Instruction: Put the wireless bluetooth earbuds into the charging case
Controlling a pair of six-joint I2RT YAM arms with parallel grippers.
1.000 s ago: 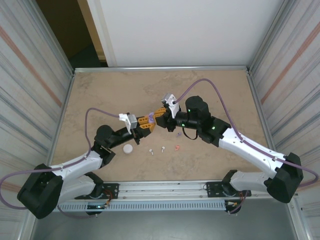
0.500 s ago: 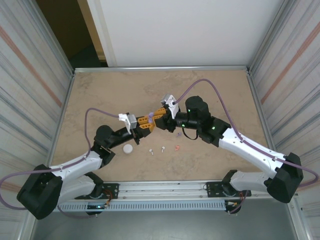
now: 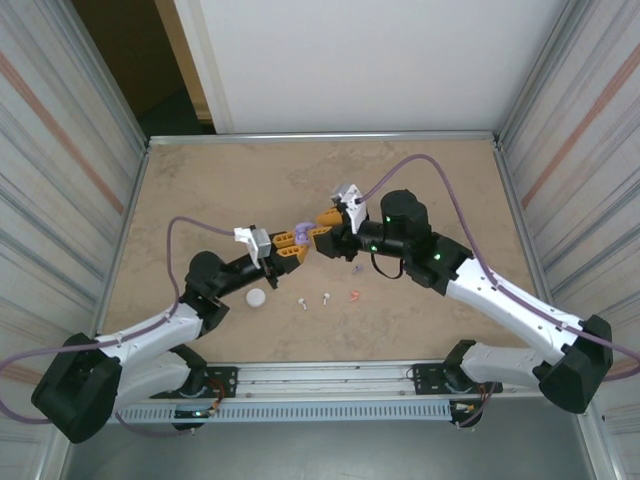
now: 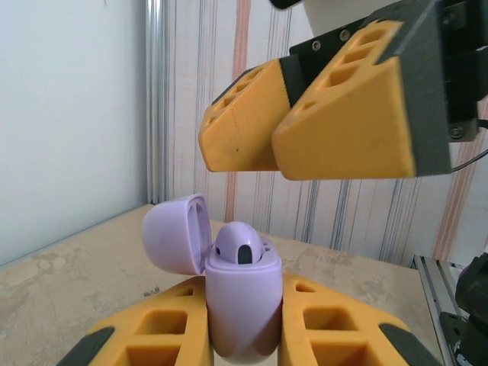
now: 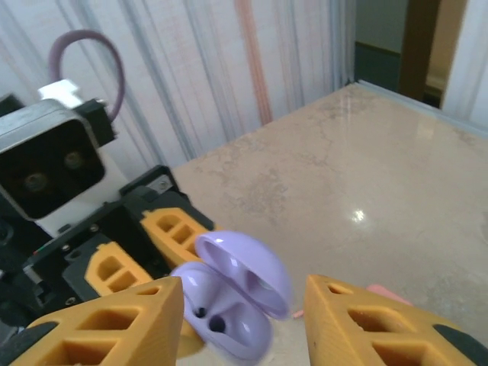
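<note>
While the left arm lies stretched high over the table (image 3: pixel 200 200) toward its middle, the left gripper (image 4: pixel 244 293) is clamped on the lower body of the purple charging case (image 4: pixel 242 305). The case is upright between the two fingers, with its lid flipped open to one side. One purple earbud (image 4: pixel 239 248) sits in the case mouth, just above the left fingertips.

The right arm bends at the elbow and comes in from the opposite side, wrist pointing at the left gripper. The right gripper (image 5: pixel 244 293) is parted and holds nothing. In the left wrist view the right fingers (image 4: pixel 343 114) hang just above the case top, clear of it.

On the table, on the base side of both sets of fingers, lie a white earbud (image 3: pixel 302 305), a second white earbud (image 3: pixel 325 297) and a coral earbud (image 3: pixel 352 295). Another purple earbud (image 3: pixel 357 268) lies nearest the right fingers. A small white round object (image 3: pixel 256 297) lies beside the left forearm.
</note>
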